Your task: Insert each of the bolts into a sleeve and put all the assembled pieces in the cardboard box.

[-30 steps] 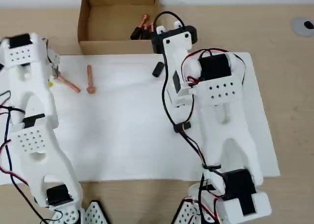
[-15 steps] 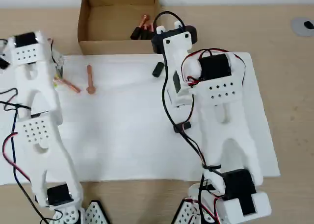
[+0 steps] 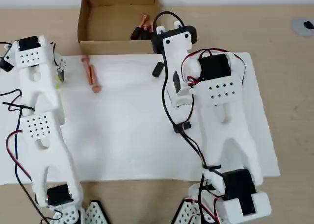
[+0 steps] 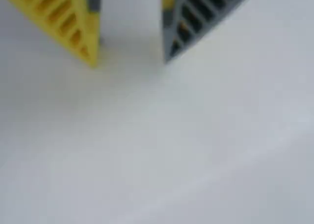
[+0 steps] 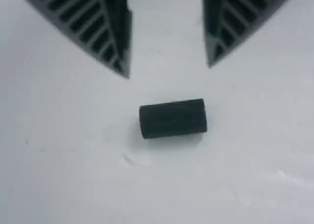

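Noting left gripper [image 4: 130,61] released over white mat [image 3: 122,136], arm stretched forward along the mat's left edge. Copper bolts [image 3: 92,79] just right of it. Cardboard box [image 3: 86,23] behind, assembled pieces [image 3: 141,29] inside. Right gripper [image 5: 168,67] spread (empty), arm extended, hovering by black sleeve [image 5: 172,118] lying on its side.
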Available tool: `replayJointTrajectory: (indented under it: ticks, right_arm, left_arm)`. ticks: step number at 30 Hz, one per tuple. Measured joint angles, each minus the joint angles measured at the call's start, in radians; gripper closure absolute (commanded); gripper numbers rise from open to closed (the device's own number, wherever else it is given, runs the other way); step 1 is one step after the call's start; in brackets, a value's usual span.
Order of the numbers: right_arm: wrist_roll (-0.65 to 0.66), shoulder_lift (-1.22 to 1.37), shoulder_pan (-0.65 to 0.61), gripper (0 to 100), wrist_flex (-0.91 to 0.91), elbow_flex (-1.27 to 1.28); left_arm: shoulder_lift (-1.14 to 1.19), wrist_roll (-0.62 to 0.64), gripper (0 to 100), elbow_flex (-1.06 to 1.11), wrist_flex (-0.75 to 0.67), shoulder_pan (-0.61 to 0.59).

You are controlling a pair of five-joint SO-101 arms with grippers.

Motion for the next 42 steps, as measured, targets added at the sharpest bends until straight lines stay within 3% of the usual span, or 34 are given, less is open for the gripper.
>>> replayJointTrajectory:
  ticks: [5,16,29,35,42]
  right_arm:
    - [0.0,0.0,0.0,86.4,0.0,0.0]
    - [0.0,0.0,0.0,86.4,0.0,0.018]
    - [0.0,0.0,0.0,86.6,-0.089,0.184]
    - [0.0,0.0,0.0,86.6,-0.094,0.19]
    - [0.0,0.0,0.0,86.7,-0.098,0.19]
  left_arm:
    - [0.003,-0.064,89,-0.192,0.032,0.044]
    - [0.002,-0.11,85,-0.21,0.035,0.173]
    - [0.002,-0.11,85,-0.21,-0.127,0.186]
    - [0.002,-0.203,85,-0.193,-0.19,0.186]
    - [0.054,-0.209,85,-0.166,-0.235,0.219]
